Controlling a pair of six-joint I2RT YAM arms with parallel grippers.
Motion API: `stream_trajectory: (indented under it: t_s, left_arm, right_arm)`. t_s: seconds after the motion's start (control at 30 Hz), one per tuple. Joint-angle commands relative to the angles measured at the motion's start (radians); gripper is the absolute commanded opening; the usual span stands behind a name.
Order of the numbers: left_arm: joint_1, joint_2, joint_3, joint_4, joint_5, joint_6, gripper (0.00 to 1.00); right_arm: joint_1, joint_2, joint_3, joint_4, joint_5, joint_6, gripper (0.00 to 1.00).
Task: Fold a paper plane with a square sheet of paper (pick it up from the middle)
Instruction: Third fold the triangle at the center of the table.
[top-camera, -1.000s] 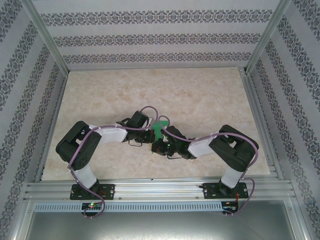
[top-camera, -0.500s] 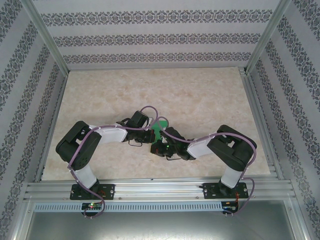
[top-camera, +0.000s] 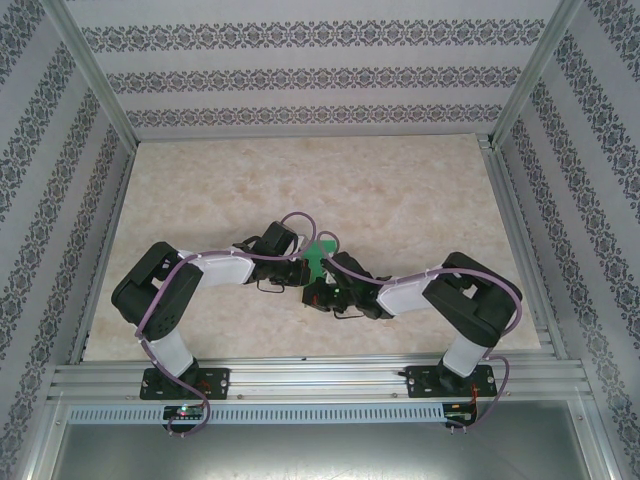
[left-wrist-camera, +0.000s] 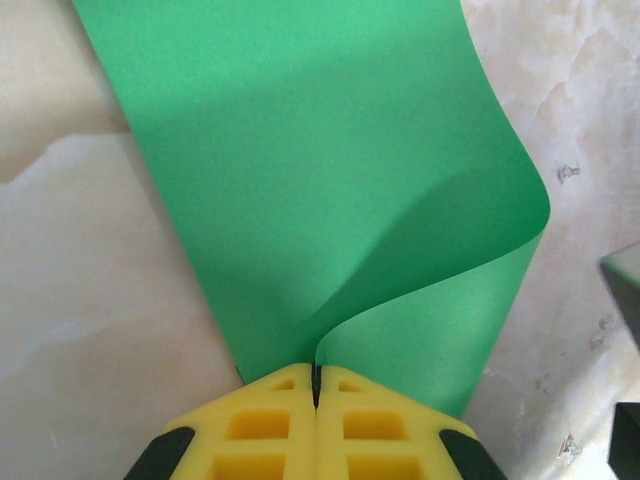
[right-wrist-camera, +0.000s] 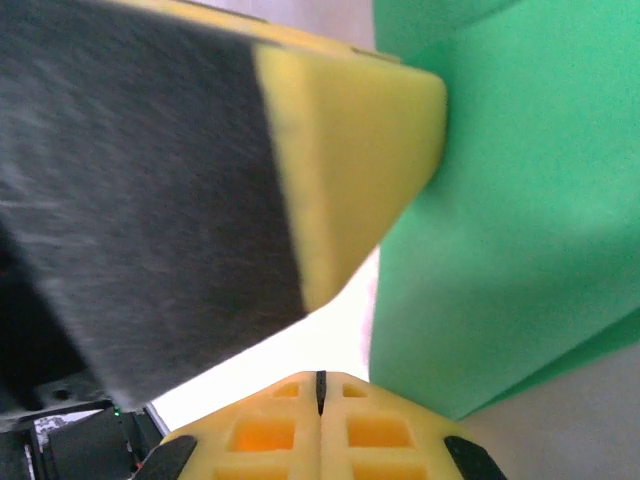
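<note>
The square sheet of paper (left-wrist-camera: 300, 170) is bright green and bent into a curl, its right flap rising off the marble table. My left gripper (left-wrist-camera: 316, 375) is shut on the paper's near edge, which runs in between the yellow pads. From above, the paper (top-camera: 319, 254) shows as a small green patch between the two wrists at mid-table. My right gripper (right-wrist-camera: 320, 382) is shut with nothing between its pads, just left of the paper (right-wrist-camera: 500, 200). A yellow and black finger of the left gripper (right-wrist-camera: 340, 170) hangs close above it.
The beige marble table (top-camera: 400, 190) stretches far and to both sides of the arms. Patterned walls and an aluminium frame (top-camera: 520, 250) enclose it. A dark part of the other arm (left-wrist-camera: 625, 290) pokes in at the right of the left wrist view.
The right arm's elbow has swung slightly outward to the right. The green paper between the wrists has shifted a little. The left arm is where it was.
</note>
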Motion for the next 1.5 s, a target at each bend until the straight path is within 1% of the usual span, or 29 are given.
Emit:
stream_trajectory:
  t_s: [0.0, 0.3, 0.43, 0.53, 0.77, 0.93, 1.03, 1.17, 1.37, 1.47]
  left_arm:
    - [0.012, 0.026, -0.018, -0.054, -0.015, 0.018, 0.02]
    - [0.012, 0.026, -0.018, -0.054, -0.016, 0.018, 0.02]
    - [0.012, 0.027, -0.016, -0.057, -0.017, 0.021, 0.02]
    - [0.012, 0.027, -0.014, -0.061, -0.017, 0.023, 0.02]
    - [0.012, 0.028, -0.012, -0.067, -0.019, 0.027, 0.02]
    - [0.012, 0.032, -0.005, -0.067, -0.016, 0.024, 0.01]
    - [0.012, 0.031, -0.002, -0.072, -0.014, 0.025, 0.01]
    - [0.012, 0.029, -0.003, -0.076, -0.014, 0.029, 0.02]
    - [0.013, 0.033, -0.001, -0.075, -0.016, 0.027, 0.01]
    - [0.014, 0.032, 0.001, -0.081, -0.017, 0.03, 0.01]
  right_arm:
    - [-0.024, -0.016, 0.005, -0.003, 0.011, -0.028, 0.05]
    - [-0.044, 0.069, -0.001, 0.044, -0.004, -0.024, 0.04]
    - [-0.047, 0.117, -0.028, 0.127, -0.023, 0.011, 0.04]
    - [-0.058, 0.11, -0.04, 0.176, -0.044, 0.033, 0.04]
    - [-0.083, -0.004, -0.044, 0.087, -0.028, -0.013, 0.05]
    - [-0.122, 0.009, -0.043, 0.103, -0.071, -0.016, 0.05]
    - [-0.137, 0.017, -0.031, 0.068, -0.059, -0.039, 0.05]
    - [-0.159, 0.052, -0.03, 0.068, -0.064, -0.053, 0.05]
    - [-0.158, 0.098, -0.033, 0.068, -0.067, -0.059, 0.04]
    - [-0.162, 0.068, -0.023, 0.044, -0.079, -0.059, 0.05]
